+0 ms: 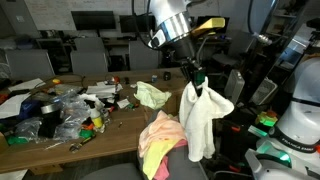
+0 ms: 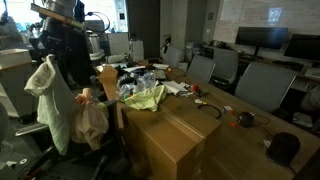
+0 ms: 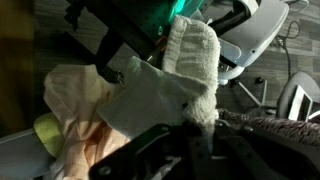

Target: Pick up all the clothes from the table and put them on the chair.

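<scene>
My gripper (image 1: 195, 77) is shut on a white garment (image 1: 206, 118), which hangs from it in the air past the table's end. In the wrist view the white garment (image 3: 182, 70) runs up from between the fingers of the gripper (image 3: 193, 138). Below it, a pink garment (image 1: 163, 128) and a peach-orange one (image 1: 152, 152) lie heaped on the grey chair (image 1: 186, 164). A pale yellow-green garment (image 1: 152, 95) lies on the brown table (image 1: 112, 128) near its end. In an exterior view the white garment (image 2: 48, 95) hangs beside the peach-orange one (image 2: 92, 116).
Clear plastic bags and small colourful items (image 1: 72, 108) crowd the table's far half. A black cable (image 2: 208, 106) and dark round objects (image 2: 284, 148) lie on the table. Grey office chairs (image 2: 262, 84) line one side. White robot equipment (image 1: 297, 110) stands close to the hanging garment.
</scene>
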You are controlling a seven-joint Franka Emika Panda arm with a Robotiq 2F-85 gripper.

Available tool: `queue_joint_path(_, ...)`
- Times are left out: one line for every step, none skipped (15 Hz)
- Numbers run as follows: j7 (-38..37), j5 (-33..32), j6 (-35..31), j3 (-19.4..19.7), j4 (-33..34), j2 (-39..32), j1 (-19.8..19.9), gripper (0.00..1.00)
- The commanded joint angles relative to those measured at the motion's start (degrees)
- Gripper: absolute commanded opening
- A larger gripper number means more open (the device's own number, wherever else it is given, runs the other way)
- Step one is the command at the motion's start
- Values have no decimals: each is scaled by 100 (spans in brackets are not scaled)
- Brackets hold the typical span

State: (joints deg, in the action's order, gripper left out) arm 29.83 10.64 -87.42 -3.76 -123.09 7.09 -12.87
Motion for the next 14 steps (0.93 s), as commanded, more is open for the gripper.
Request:
queue_joint_path(-11, 544, -25, 47, 376, -527, 324, 2)
queue_joint_path(-24, 658, -42, 55, 381, -608, 410, 2)
queue_joint_path(-56, 751, -85, 59, 405, -697, 491, 2)
queue_joint_path(-63, 841, -70, 65, 416, -763, 567, 2)
queue_joint_path(-75, 914, -89, 65, 414, -811, 634, 2)
queue_joint_path(-135, 962, -106, 59, 438, -870, 688, 2)
queue_joint_path(-189, 963, -163, 48, 426, -905, 731, 2)
queue_joint_path(-277, 931, -201, 28, 423, -928, 755, 2)
queue_joint_path(-346, 891, -245, 15, 428, -961, 772, 2)
queue_joint_path(-441, 836, -276, -4, 420, -980, 771, 2)
queue_joint_path(-508, 804, -288, -21, 423, -999, 767, 2)
queue_joint_path(-611, 733, -340, -45, 428, -1018, 746, 2)
queue_joint_path(-704, 666, -347, -79, 436, -1027, 721, 2)
queue_joint_path(-819, 587, -392, -118, 452, -1048, 695, 2)
